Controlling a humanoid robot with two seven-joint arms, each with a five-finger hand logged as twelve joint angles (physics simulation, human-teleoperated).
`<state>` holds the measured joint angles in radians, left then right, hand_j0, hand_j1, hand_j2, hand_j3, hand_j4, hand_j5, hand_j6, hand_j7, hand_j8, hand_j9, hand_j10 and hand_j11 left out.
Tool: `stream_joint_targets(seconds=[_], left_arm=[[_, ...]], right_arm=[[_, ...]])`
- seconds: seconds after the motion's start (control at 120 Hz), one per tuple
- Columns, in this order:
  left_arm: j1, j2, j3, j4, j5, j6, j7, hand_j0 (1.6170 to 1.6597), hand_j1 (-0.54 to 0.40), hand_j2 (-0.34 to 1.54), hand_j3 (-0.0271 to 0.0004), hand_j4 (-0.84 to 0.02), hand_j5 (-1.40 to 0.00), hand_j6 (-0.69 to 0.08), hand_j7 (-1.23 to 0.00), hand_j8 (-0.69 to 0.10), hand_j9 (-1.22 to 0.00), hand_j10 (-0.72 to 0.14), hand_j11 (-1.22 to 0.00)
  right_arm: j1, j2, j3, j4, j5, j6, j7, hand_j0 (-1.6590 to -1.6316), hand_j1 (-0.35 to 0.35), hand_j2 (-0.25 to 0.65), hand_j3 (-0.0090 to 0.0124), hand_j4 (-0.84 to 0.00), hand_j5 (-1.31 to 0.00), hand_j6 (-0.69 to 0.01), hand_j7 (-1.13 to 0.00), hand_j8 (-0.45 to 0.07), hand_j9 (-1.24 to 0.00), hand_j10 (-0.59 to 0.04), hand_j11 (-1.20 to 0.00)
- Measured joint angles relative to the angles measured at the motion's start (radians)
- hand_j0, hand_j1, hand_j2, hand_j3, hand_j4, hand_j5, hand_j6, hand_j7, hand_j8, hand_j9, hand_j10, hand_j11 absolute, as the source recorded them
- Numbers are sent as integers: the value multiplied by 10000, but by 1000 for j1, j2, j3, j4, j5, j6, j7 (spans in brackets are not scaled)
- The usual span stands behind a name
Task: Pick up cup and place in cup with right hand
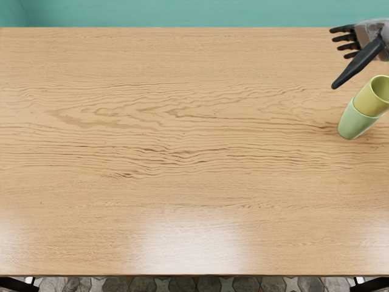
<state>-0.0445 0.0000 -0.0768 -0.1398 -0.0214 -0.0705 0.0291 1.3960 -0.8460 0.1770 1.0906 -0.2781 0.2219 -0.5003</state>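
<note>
In from the picture's right edge with the right hand point(369, 38), up near the far side of the wooden table point(182, 213)! Shows open, outstretched fingers point(345, 38), pointing leftward with small gaps between, plus a long thumb point(358, 62) angled toward the near side. Grips nothing at all. And look just below: finds the yellow cup point(366, 101) seated inside the green cup point(352, 124), mouth up, partly cut by the picture's edge, apart from the thumb. Backs it all with a teal wall point(182, 12).

Yellow cup point(368, 102) inside green cup point(354, 123)
</note>
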Motion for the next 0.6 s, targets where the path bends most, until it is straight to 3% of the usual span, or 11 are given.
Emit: stream_joint_targets(seconds=[0.183,0.35,0.6], left_arm=[[0,0,0,0,0,0,0,16581,3354,24,-1,-117,-149,-118,-149,-118,-148,-116,-148],[0,0,0,0,0,0,0,16581,3355,24,-1,-117,-148,-118,-148,-117,-148,-116,-148],[-14,0,5,-13,3,-5,0,16581,3355,23,0,-117,-148,-117,-148,-117,-148,-116,-148]], right_arm=[[22,102,23,12,150,34,-4,-16580,-3450,-6,0,-72,-72,-79,-65,-61,-68,-56,-67],[15,190,25,77,334,46,-48,-16580,-3472,-6,0,-38,-32,-43,-29,-34,-30,-29,-30],[-18,218,31,146,397,45,-64,-16581,-3484,-6,0,-12,-9,-14,-8,-11,-9,-10,-8]])
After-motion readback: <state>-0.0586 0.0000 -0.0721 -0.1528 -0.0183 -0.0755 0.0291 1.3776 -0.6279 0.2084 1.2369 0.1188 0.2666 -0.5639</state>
